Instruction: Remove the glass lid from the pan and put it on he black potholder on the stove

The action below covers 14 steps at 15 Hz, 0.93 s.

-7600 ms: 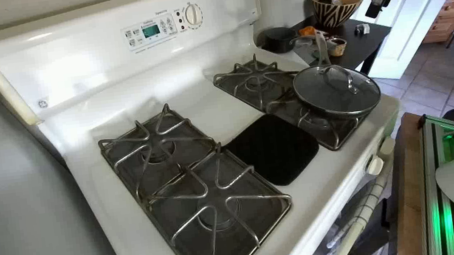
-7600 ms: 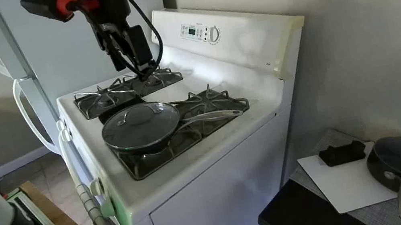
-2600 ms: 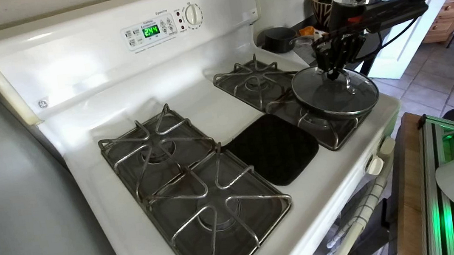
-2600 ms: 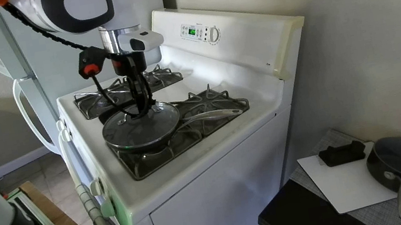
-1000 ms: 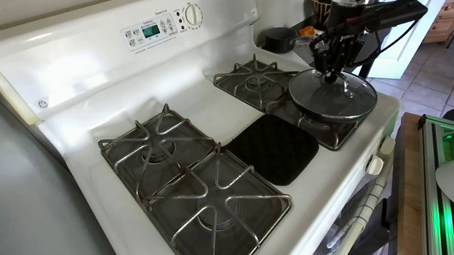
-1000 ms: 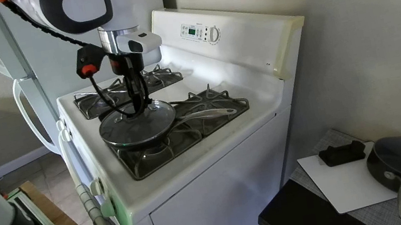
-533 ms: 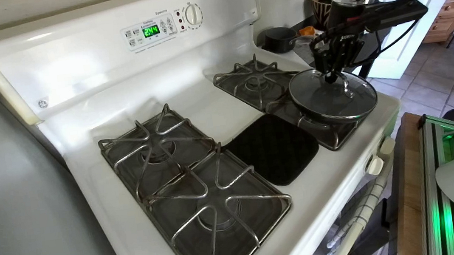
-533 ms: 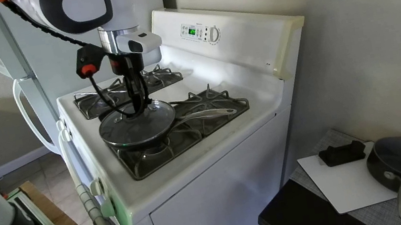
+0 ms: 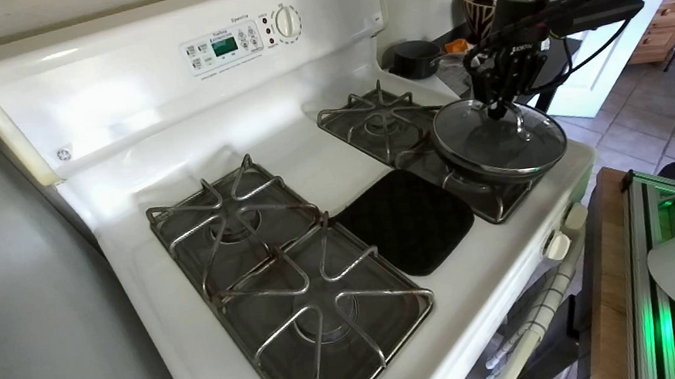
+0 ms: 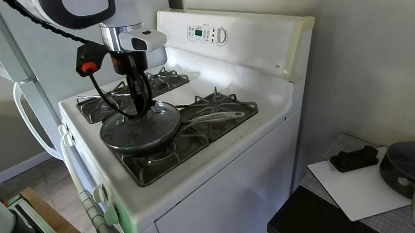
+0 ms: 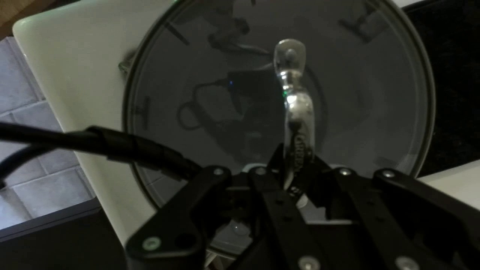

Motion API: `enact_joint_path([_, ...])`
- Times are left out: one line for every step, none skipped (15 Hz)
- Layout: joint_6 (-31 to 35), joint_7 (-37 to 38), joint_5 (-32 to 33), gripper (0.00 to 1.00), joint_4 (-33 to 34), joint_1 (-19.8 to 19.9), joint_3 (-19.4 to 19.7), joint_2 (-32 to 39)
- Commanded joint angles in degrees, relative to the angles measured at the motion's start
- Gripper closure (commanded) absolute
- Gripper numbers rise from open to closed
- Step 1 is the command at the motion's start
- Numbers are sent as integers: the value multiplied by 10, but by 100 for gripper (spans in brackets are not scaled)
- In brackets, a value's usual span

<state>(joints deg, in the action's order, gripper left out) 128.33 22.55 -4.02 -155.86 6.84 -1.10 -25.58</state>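
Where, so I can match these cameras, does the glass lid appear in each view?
In an exterior view: glass lid right of centre.
In an exterior view: glass lid left of centre.
In the wrist view: glass lid across the middle, cut off at the top.
Shared landmark: the gripper at the metal handle.

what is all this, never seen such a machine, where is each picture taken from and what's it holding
This is one robot arm. Its black gripper, the part that grasps, looks closed on the metal handle of a glass lid. Two exterior views look on from outside; the close-up is the wrist view, from the arm itself. Beneath the lid is a dark pan; whether they touch, I can't tell. A flat black potholder lies on the white stove. A smaller pot stands beside the stove.
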Motion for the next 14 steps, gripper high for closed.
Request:
enact_joint_path([-33,-10,-12,100,10,-2,8,-19])
enact_joint_path([-34,-9,-13,100,11,-3,8,-20])
enact_joint_path([-36,-9,-15,100,12,-5,7,-21])
enact_joint_path([-37,-9,-16,100,13,-7,5,-22])
enact_joint_path([-37,-6,-16,100,16,-9,3,-22])
enact_joint_path([-39,-5,-18,100,19,-12,0,-22])
enact_joint_path([-41,-3,-19,100,22,-16,-3,-22])
enact_joint_path([-43,-2,-22,100,27,-21,-7,-21])
enact_joint_path([-45,0,-25,100,32,-27,-11,-19])
enact_joint_path([-48,1,-30,100,37,-34,-14,-17])
enact_joint_path([-47,1,-35,100,42,-42,-19,-16])
enact_joint_path([-47,2,-41,100,49,-50,-25,-14])
enact_joint_path([-47,4,-44,100,55,-57,-31,-11])
enact_joint_path([-44,5,-48,100,62,-64,-38,-7])
